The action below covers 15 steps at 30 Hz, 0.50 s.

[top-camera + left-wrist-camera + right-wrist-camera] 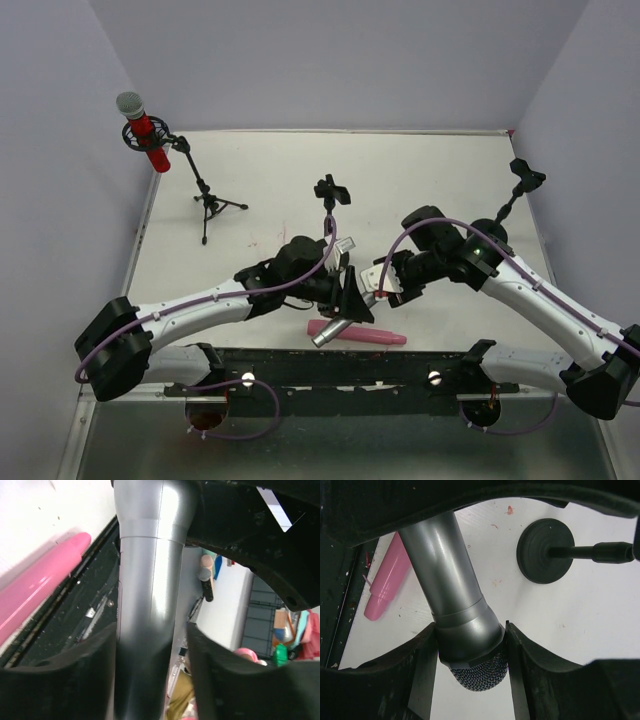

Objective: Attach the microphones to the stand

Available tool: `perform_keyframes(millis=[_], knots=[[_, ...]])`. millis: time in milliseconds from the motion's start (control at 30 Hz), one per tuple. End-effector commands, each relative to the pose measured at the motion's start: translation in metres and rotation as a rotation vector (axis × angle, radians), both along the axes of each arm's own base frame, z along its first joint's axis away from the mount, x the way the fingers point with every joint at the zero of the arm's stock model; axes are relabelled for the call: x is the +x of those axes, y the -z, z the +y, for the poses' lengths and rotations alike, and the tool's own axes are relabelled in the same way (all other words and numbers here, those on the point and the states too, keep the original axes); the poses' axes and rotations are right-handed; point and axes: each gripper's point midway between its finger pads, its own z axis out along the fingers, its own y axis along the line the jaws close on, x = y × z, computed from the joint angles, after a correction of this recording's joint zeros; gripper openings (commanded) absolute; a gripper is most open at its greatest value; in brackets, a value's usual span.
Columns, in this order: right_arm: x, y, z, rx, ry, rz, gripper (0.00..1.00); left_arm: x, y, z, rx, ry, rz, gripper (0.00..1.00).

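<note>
Grey walls close in a white table [420, 170], and from above we count three microphones, three stands and two arms. The red microphone [147, 135] sits clipped in the tripod stand [205, 195] at the far left. The middle stand [329, 190] and the right stand [522, 180] each hold up a bare clip. The pink microphone [375, 337] lies flat near the near edge. The silver-grey microphone [330, 335] hangs just above it, slanted between the two grippers at mid-table.

From overhead the arms hide how each grip stands; the wrist views give us that. On the left wrist view we see the left gripper [152, 630] straddling the silver-grey barrel. One finger lies against it and a thin gap shows at the other, so the jaws are spread, not pressed on. On the right wrist view the right gripper [470, 635] pinches the same microphone at the collar just below its mesh head, with both fingers touching. That view alone shows a round base [542, 550] of a stand on the table beyond. Both wrist views catch the pink microphone lying to the left.
</note>
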Motion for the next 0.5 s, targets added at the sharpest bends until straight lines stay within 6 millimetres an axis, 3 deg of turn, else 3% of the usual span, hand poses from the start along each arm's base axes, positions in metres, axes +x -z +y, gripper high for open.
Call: perform_keyframes(millis=[0,167,233,367,467], knots=[[-0.002,-0.004,0.006,0.035,-0.007,0.001,0.26,-0.009,-0.013,-0.006,-0.046,0.05,0.003,0.48],[-0.01,-0.004,0.008,0.045,-0.019,0.043,0.31,-0.01,-0.013,-0.002,-0.046,0.039,-0.005,0.13],[-0.014,-0.008,0.01,0.065,-0.009,0.075,0.46,-0.01,-0.012,0.0,-0.049,0.032,-0.014,0.03],[-0.022,-0.037,0.016,0.141,0.05,0.163,0.78,-0.013,-0.016,0.009,-0.086,0.009,-0.056,0.0],[-0.011,-0.075,0.015,0.234,0.133,0.18,0.84,-0.012,-0.02,0.019,-0.111,-0.014,-0.159,0.0]])
